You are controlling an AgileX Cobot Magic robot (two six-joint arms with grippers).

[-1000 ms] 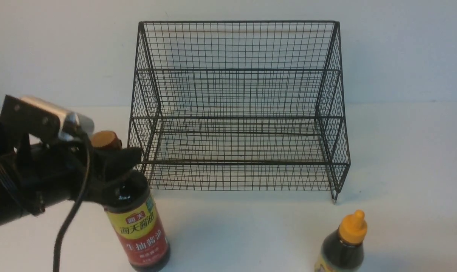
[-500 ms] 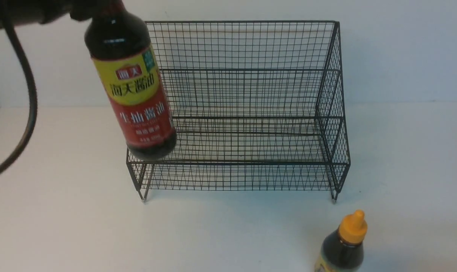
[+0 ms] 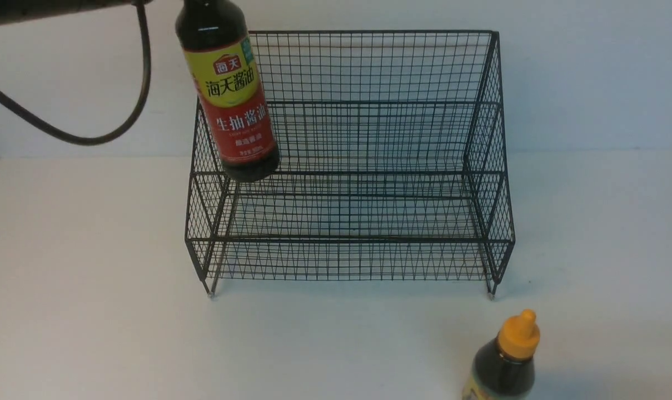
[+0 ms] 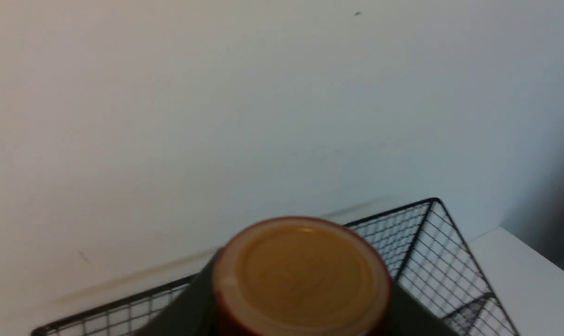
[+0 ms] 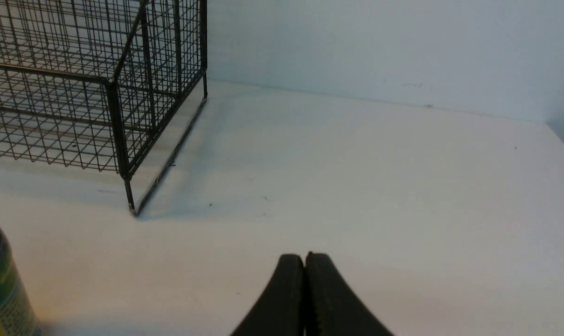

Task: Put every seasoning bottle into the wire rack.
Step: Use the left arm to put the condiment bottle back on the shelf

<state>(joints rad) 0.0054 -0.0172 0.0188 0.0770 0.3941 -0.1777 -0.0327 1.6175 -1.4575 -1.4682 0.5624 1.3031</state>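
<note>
Front view: left gripper (image 4: 305,312) holds tall bottle (image 3: 231,94) aloft by wire rack (image 3: 358,239) (left end); right gripper (image 5: 305,261) closed, empty

Rack (image 3: 347,239) tiers open above; tall bottle (image 3: 233,105) over left end; short bottle (image 3: 505,366) front-right.

The front view looks forward and slightly down from between the arms, taking in the whole wire rack (image 3: 347,239) on the surface (image 3: 91,289) at middling range. The left wrist view sits high, close above the tall bottle (image 4: 302,275), facing the wall (image 4: 216,93). The right wrist view sits low near the surface, facing the rack's right end. All three share the rack.
</note>
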